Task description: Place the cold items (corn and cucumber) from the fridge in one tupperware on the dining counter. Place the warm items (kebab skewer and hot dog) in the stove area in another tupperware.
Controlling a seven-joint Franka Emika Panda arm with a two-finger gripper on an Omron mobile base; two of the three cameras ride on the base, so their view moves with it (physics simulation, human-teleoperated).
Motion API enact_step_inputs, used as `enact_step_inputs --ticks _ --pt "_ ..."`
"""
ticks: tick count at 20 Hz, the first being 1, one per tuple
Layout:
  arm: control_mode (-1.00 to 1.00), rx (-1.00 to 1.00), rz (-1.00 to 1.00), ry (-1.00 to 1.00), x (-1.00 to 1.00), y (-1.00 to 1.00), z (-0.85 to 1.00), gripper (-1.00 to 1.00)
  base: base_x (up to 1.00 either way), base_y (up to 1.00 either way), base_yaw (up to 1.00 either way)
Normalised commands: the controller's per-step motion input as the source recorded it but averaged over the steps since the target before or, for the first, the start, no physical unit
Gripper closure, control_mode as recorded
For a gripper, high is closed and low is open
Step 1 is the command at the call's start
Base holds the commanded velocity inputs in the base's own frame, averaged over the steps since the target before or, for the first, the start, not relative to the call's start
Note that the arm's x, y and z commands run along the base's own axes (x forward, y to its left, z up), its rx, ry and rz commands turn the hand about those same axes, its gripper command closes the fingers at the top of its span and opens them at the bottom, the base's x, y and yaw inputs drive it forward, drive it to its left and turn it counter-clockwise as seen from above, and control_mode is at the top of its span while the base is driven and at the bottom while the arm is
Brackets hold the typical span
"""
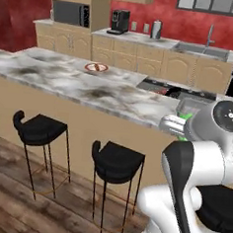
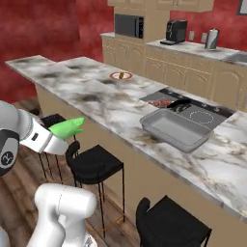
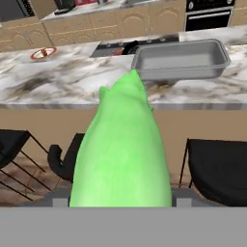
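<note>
A bright green item with a pointed, leafy tip, seemingly the corn (image 3: pixel 120 149) in its husk, sits between my fingers. My gripper (image 3: pixel 120 200) is shut on it. In the right base view the corn (image 2: pixel 67 127) is held in the air in front of the dining counter (image 2: pixel 96 99), above the stools, and the gripper (image 2: pixel 57 136) points toward the counter. A grey open tupperware (image 3: pixel 178 73) stands empty on the counter ahead of the corn and apart from it, as the right base view's tupperware (image 2: pixel 159 134) also shows. The cucumber cannot be made out; the hot dog lies on the red-rimmed plate and the kebab skewer seemingly in the dark pan.
Black bar stools (image 2: pixel 96 164) (image 1: pixel 40 130) stand along the counter's near side below the gripper. A cooktop (image 2: pixel 195 115) with a dark pan (image 2: pixel 181 103) lies just behind the tupperware. A small red-rimmed plate (image 1: pixel 96 67) rests farther left on the counter. Cabinets, microwave and sink line the back wall.
</note>
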Motion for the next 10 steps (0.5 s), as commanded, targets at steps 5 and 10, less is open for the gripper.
enact_step_inputs --ticks 5,10 --pt "1.00 0.00 0.00 0.00 0.00 0.00 0.00 1.00 0.79 0.00 -0.50" --pt "1.00 0.00 0.00 0.00 0.00 0.00 0.00 1.00 0.63 -0.04 -0.38"
